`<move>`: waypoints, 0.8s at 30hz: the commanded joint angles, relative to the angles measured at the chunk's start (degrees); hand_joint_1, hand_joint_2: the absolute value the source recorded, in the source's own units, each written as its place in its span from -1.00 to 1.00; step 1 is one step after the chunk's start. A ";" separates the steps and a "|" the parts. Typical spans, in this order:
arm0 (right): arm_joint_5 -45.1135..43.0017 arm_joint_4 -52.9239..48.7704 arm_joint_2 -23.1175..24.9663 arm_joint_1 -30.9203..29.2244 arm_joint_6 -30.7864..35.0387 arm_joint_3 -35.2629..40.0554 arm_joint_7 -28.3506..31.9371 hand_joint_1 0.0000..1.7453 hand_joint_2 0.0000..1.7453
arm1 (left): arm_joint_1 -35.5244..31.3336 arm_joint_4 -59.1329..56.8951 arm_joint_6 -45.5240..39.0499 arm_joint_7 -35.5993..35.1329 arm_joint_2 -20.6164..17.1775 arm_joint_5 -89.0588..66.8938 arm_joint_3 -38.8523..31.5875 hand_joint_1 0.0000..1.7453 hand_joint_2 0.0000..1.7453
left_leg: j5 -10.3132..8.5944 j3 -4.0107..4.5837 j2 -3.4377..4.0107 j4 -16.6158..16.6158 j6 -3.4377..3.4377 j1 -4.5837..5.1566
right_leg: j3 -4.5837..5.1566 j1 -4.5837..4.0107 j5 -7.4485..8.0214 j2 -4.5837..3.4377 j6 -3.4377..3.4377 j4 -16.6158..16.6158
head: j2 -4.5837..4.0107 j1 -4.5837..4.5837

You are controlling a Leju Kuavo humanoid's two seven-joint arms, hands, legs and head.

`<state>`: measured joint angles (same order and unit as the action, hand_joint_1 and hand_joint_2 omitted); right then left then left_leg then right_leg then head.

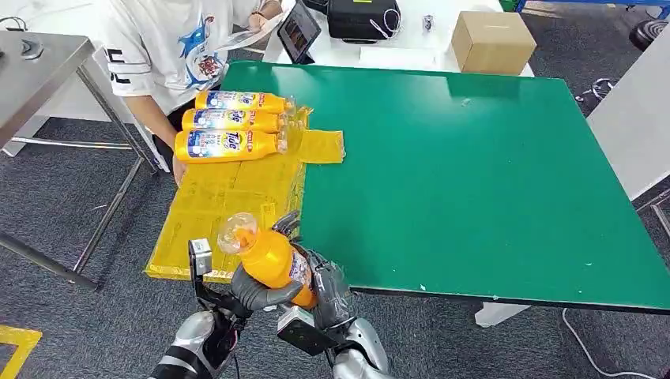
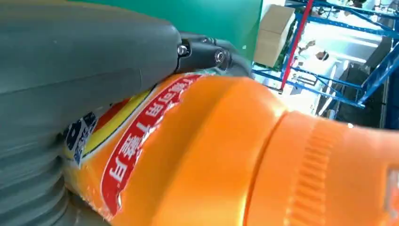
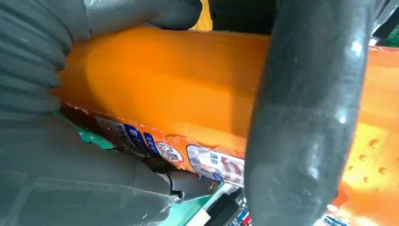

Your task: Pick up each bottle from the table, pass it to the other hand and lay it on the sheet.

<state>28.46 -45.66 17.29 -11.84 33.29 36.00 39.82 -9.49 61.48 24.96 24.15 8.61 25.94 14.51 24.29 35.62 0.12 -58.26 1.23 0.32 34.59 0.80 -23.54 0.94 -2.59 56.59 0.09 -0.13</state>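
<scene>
Both hands, left hand and right hand, grip orange bottle; fingers hide its base.

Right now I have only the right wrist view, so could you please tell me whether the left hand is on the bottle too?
Observer: Yes. In the head view the left hand grips the bottle from one side and the right hand from the other.
Operator: Thank you. How many bottles lie on the sheet?
Observer: Three bottles lie side by side at the far end of the sheet.
</scene>
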 commanded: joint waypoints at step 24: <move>0.90 5.34 2.71 -0.93 -1.41 -2.34 -0.96 -1.00 -1.00 | 1.00 3.66 2.50 -2.51 0.11 5.10 2.79 1.00 1.00 | 0.09 -0.17 -0.03 0.00 -0.08 -0.08 | -0.19 -0.08 -0.08 -0.02 0.09 -0.02 | 0.00 0.00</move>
<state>32.17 -45.11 17.44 -12.02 36.22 35.67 39.91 -8.38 62.99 28.22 22.21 8.57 30.80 14.38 24.29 35.62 0.12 -58.26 1.23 0.32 34.59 0.80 -23.54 0.94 -2.59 56.59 0.09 -0.13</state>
